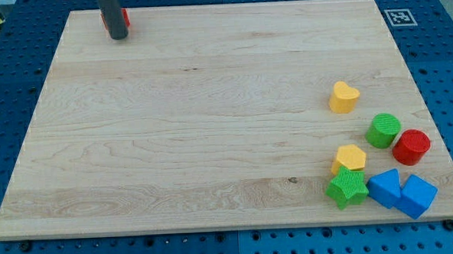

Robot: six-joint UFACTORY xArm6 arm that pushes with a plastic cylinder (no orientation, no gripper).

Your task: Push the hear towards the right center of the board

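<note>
A yellow heart block (344, 96) lies on the wooden board (211, 120) at the view's right, a little above mid-height. My tip (118, 37) is at the view's top left, far from the heart. A red block (126, 18) shows partly behind the rod, right next to the tip; its shape is hidden.
A cluster sits at the view's lower right: a green cylinder (383, 130), a red cylinder (411, 146), a yellow pentagon-like block (350, 157), a green star (346, 187) and two blue blocks (385, 187) (416, 195). A marker tag (399, 17) is at the top right corner.
</note>
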